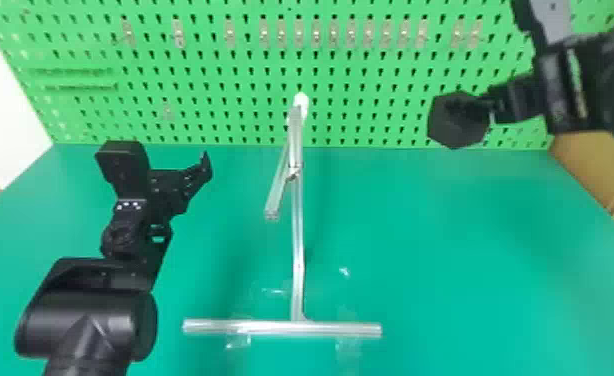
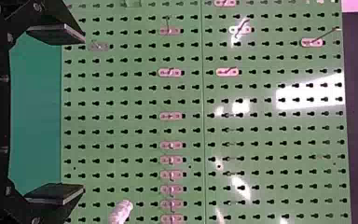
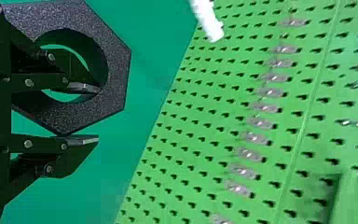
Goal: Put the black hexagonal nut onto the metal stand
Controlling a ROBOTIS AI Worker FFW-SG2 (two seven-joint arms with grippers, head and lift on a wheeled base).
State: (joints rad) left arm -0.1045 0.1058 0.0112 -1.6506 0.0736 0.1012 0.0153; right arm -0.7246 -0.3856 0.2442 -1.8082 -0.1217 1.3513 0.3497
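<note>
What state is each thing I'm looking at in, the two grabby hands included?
Black hexagonal nut: held off the stand, wall pinched.
Right gripper: closed on the nut, one finger through its hole.
Left gripper: open, holding nothing.
Metal stand: upright, without the nut.
Pegboard: standing behind.

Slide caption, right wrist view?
Black hexagonal nut held by its rim in the right gripper, one finger in its hole.

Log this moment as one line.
right end effector: holding nut, one finger in its hole | left end effector: open, empty | stand: nut not on it
</note>
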